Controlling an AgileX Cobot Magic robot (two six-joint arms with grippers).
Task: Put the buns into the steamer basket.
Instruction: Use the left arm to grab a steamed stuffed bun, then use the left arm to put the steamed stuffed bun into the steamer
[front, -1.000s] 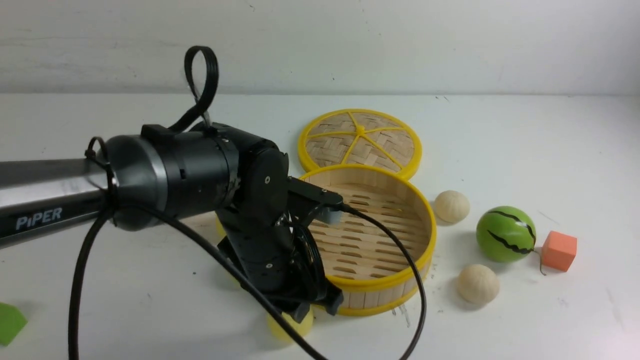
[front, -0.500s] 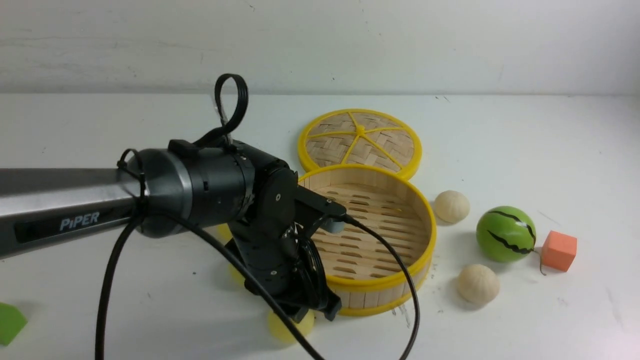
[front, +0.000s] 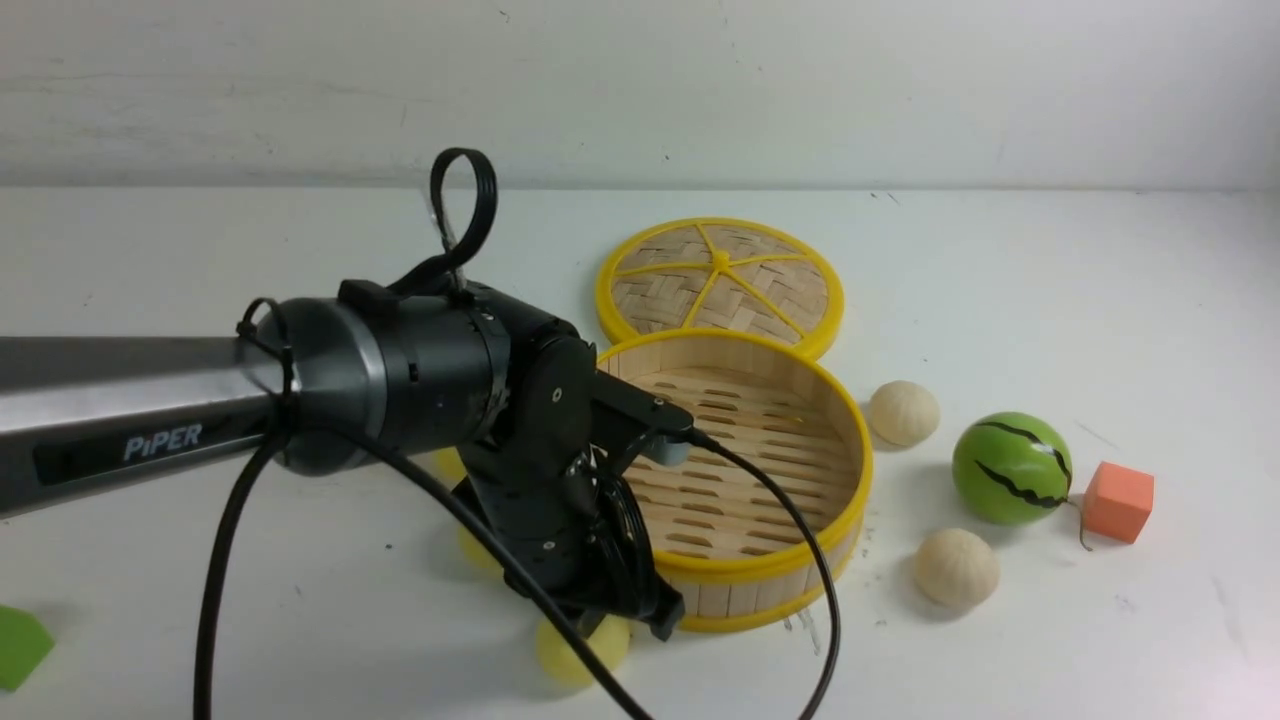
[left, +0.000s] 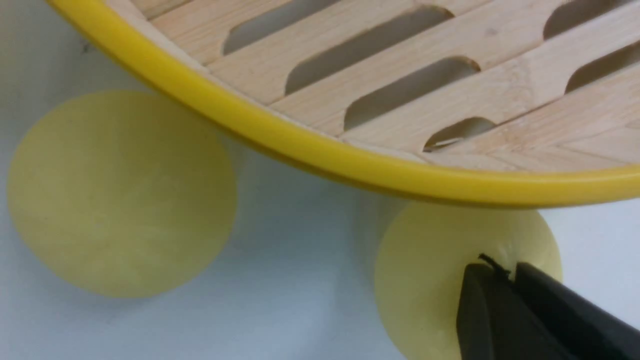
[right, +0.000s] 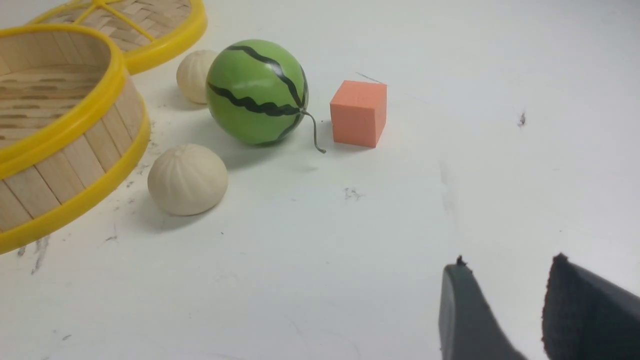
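Standing upright, steamer basket (front: 745, 597) faces mouth-up beside yellow bun (front: 555, 657).

Bright, even light; soft shadow beside the green black-striped watermelon ball (front: 1011, 468); close-up smooth pale yellow bun (left: 120, 192) slightly blurred.

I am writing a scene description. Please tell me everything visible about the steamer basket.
The steamer basket is round and shallow, with wooden-strip walls, yellow rims and a slotted floor. It stands upright, seemingly empty, on the white table. Its woven lid lies behind it; a yellow bun sits beside its near wall.
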